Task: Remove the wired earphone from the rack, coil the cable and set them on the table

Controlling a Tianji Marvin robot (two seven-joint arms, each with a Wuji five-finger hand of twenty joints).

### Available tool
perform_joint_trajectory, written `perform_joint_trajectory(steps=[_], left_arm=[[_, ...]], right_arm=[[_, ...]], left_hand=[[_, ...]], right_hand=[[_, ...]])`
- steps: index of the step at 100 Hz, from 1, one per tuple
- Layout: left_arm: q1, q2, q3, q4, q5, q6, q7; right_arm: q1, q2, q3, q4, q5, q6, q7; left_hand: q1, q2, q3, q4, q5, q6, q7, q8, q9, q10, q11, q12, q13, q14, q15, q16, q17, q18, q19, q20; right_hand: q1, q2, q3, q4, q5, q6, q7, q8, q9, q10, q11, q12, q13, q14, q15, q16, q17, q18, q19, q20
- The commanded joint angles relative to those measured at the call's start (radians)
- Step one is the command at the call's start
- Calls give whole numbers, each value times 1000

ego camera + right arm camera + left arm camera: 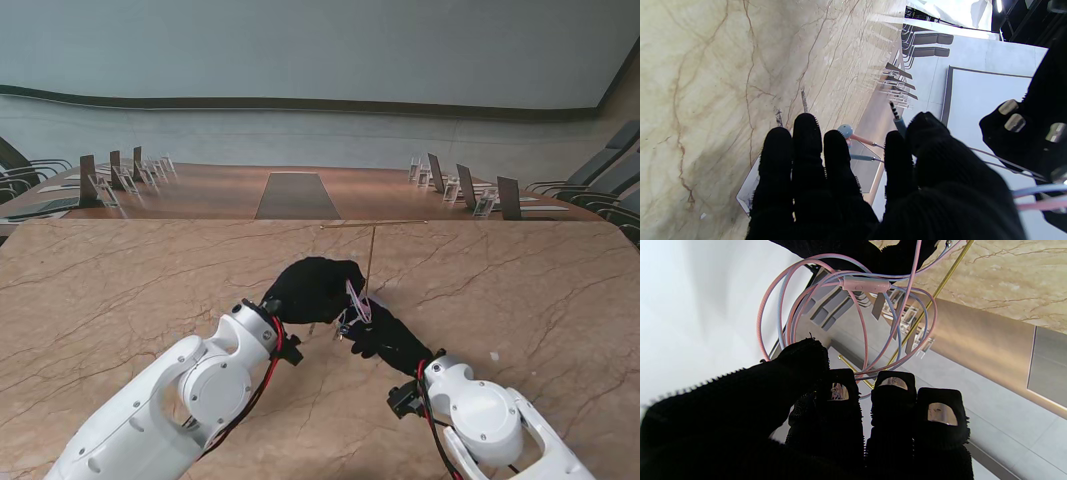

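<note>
The wired earphone (356,300) has a pink and blue cable and hangs in several loops between my two black-gloved hands, above the table and off the rack. In the left wrist view the loops (764,306) and the pink inline remote (865,285) run from my right hand (870,253) to the fingertips of my left hand (840,426). My left hand (315,288) is shut on the loops. My right hand (385,338) is part open on the cable ends, with a blue earbud (844,130) and the jack plug (895,111) sticking out past its fingers. The thin gold T-shaped rack (372,250) stands just behind the hands.
The marble table (120,300) spreads wide on both sides of the hands. Beyond its far edge lies a brown conference table (220,190) with name-plate stands and chairs. The rack's gold pole (940,288) passes close behind the loops.
</note>
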Motion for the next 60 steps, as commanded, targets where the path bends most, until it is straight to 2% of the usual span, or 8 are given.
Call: perform_joint_trajectory(steps=[1,10,23,30,43,48,55,60], left_arm=[[8,-5,3,-8,-3,5,-1],[8,-5,5,-8,-4,8,-2],[8,-6,6,-8,-4,10,-2],[8,-6,7,-8,-4,11,-1],[9,-6,7,-8,-4,13,-2],[10,-6,8,-8,-4,13,-2],[9,-6,8,-9,-5,14,-3],[10,-6,8,-9,-5,13,-4]], right_arm=[[-1,-8,-4,-3,2,-3,-9],[-1,-11,-5,-3,7,0,-15],[0,-10,-4,-3,7,0,-13],[1,-11,-5,-3,8,2,-18],[3,-13,-6,-1,10,1,-22],[3,-13,-6,-1,13,1,-23],[1,-10,-2,-4,18,5,-8],[0,-9,-1,-4,21,4,-4]], left_hand=[[-5,-24,54,0,31,17,50,-8,16,-14,-13,-10,18,32,32,-2,16,18,86,-12],[-5,-23,52,0,30,17,50,-8,15,-13,-13,-10,18,33,32,-2,16,18,87,-12],[-6,-23,52,0,30,16,50,-8,16,-14,-13,-10,19,32,32,-2,16,18,87,-13],[-6,-23,51,0,30,16,50,-8,16,-14,-13,-11,18,33,32,-2,16,18,87,-13],[-5,-22,51,0,30,17,50,-8,15,-13,-13,-11,18,33,32,-2,16,18,87,-13],[-4,-22,52,0,29,17,49,-8,15,-14,-13,-11,18,33,32,-2,16,18,87,-14],[-5,-22,51,0,29,16,50,-8,15,-14,-13,-10,18,32,32,-2,16,18,87,-14],[-5,-22,51,0,29,17,49,-8,15,-14,-13,-11,17,32,32,-2,16,18,87,-14]], right_hand=[[42,11,11,-34,11,-46,52,15,18,-19,27,17,33,5,31,11,18,0,53,0],[36,-5,76,-39,17,-52,60,19,25,-17,29,21,39,8,34,9,21,3,63,-8],[44,-6,99,-32,16,-59,69,26,28,-20,36,24,42,4,35,9,23,0,68,-9],[40,-20,156,-33,38,-83,113,82,42,-16,53,32,52,8,44,11,29,4,79,-12],[46,-26,193,-24,52,-94,132,112,54,-18,62,35,62,9,50,12,36,8,88,-12],[36,-37,199,-24,35,-68,106,92,48,-13,59,34,56,12,47,10,33,8,89,-13],[-26,-18,169,-18,-31,21,-41,-44,-15,-10,36,25,12,2,24,1,9,-10,76,-20],[-69,-4,114,-4,-32,34,-123,-25,-29,-5,30,18,3,2,22,2,5,-11,73,-17]])
